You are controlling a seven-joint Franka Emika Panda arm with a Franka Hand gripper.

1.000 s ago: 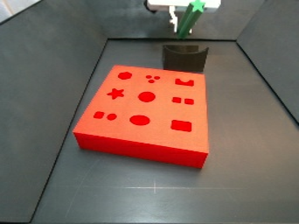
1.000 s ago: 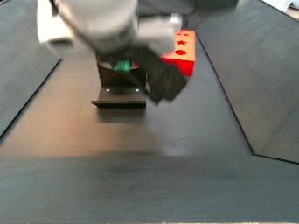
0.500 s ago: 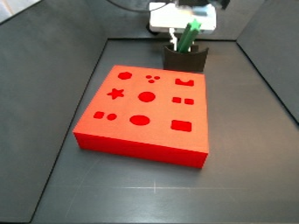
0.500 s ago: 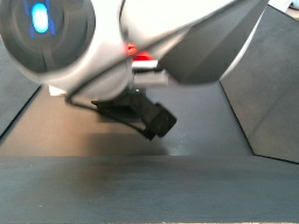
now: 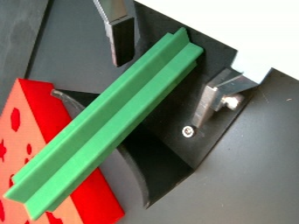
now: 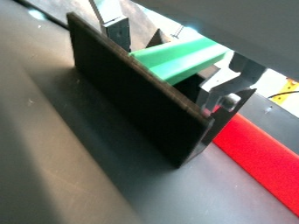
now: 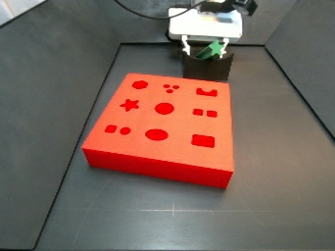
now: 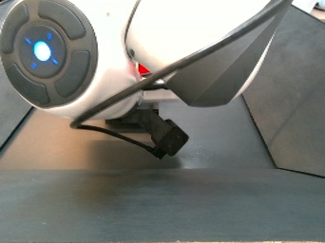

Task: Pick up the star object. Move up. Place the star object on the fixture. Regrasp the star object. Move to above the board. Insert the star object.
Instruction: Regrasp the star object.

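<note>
The star object (image 5: 111, 122) lies between my fingers (image 5: 117, 35), a long green peg w/ ridged sides. In a wrist view its near end (image 6: 176, 59) sits at the top edge of the fixture (image 6: 135, 96), in or right at the notch; can't tell if it bears on the dark wall. In a side view only a bit of green (image 7: 209, 49) shows, just above the fixture (image 7: 207, 67).

My gripper (image 7: 206, 41) is low over the fixture at the far end of the floor, behind the board (image 7: 164, 125). Both silver plates flank the peg (image 6: 119, 26), but the pads stand off it, so I've let go.

Vs 0.5 s ago: I've come down further; then the peg stood out clearly above the fixture, tilted, now it's mostly hidden behind the fixture wall. Vs 1 s ago I was well above the block.

Board edge shows red beside the fixture in both wrist views (image 5: 47, 149). The other side view is filled w/ my arm (image 8: 140, 57); peg not seen there.
</note>
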